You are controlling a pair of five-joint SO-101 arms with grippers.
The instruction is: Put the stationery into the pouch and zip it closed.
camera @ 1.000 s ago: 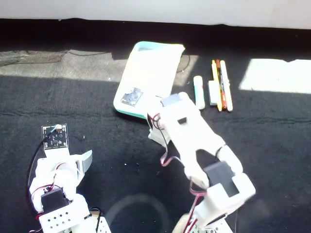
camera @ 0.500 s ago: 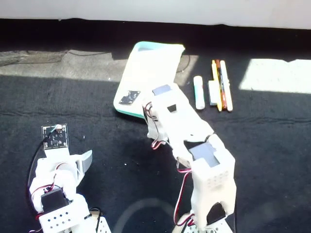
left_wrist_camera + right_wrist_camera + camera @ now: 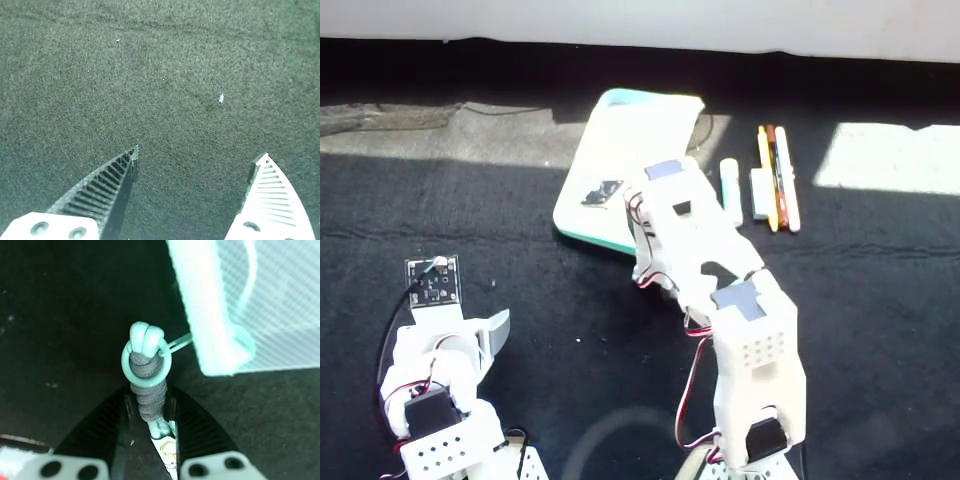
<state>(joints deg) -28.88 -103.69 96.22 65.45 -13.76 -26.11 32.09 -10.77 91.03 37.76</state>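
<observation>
Pouch (image 3: 620, 165) partly behind an arm from above; up close, pull cord (image 3: 146, 371) pinched tight in right gripper (image 3: 149, 401); left gripper (image 3: 199, 155) gaping wide over dark mat (image 3: 150, 75).

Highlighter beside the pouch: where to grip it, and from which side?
Take the highlighter at mid-barrel from straight above, with the jaws closing across its width. It lies flat on the mat, long axis pointing away from the arms. The gap to the white block beside it is slim, so probably keep the jaws narrow.
</observation>
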